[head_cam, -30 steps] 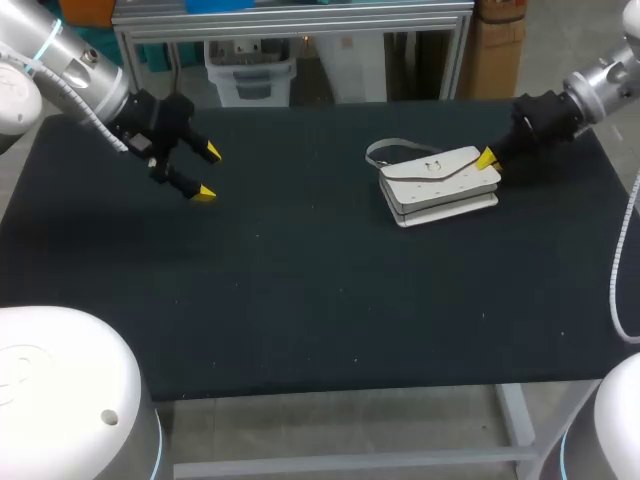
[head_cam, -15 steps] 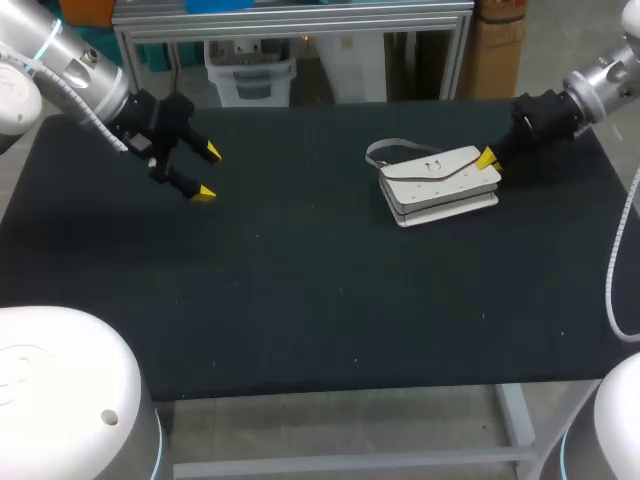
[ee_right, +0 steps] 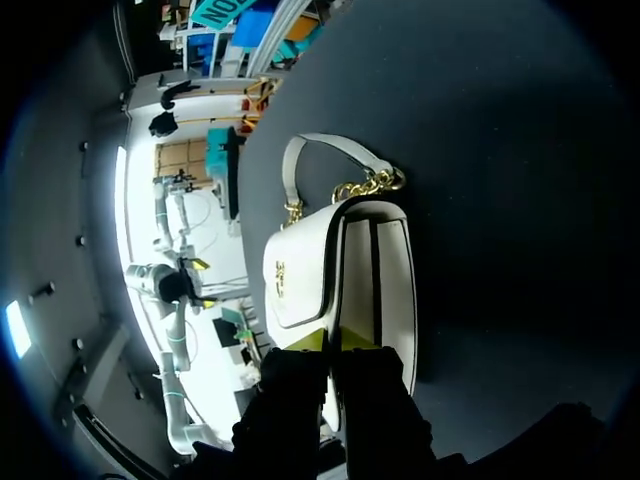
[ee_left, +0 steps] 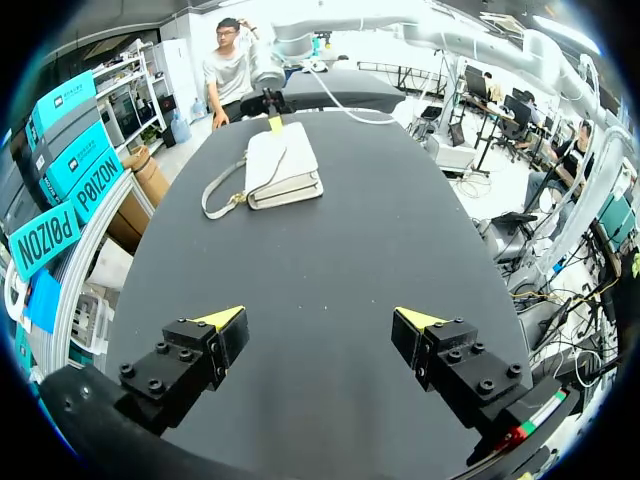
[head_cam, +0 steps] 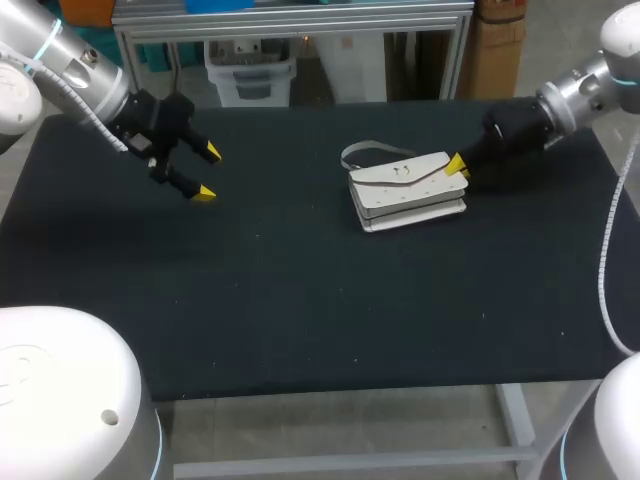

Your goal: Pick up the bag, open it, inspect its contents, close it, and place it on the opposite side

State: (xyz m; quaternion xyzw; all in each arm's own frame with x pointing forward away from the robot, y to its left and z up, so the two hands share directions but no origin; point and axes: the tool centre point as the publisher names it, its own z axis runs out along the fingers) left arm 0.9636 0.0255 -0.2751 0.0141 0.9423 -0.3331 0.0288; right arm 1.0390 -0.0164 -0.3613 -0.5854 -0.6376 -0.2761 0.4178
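Black tabletop [head_cam: 300,300], matte, carries 1 item: a white bag [head_cam: 405,185]. It lies flat, right of centre and toward the far edge. Its flap [ee_right: 300,270] faces up and is closed, so the bag is not yet opened. The handle [head_cam: 365,152] loops out from the end that faces the left arm, and gold chain links [ee_right: 365,185] join it to the body.

Entry 1: the right gripper [head_cam: 457,165] comes in low from the right, at the bag's end away from the handle. In the right wrist view its 2 yellow tips are drawn together with almost no gap and rest on that end. I cannot tell whether a thin edge is nipped between them or the tips only press against it. Judgement: a low, end-on contact suits sliding the bag toward the middle, where both arms reach, more than it suits a lift.

Entry 2: the left gripper [head_cam: 207,173] hovers over the table's far left part, well apart from the bag. Its jaws are wide apart with nothing between them. The left wrist view has the bag straight ahead. Judgement: it is parked open and aimed at the bag, ready to take the handle or steady the body while the other arm works the flap.

Step in hand: sliding the bag along the table toward the middle. Opening, inspection, closing and transfer are all outstanding.
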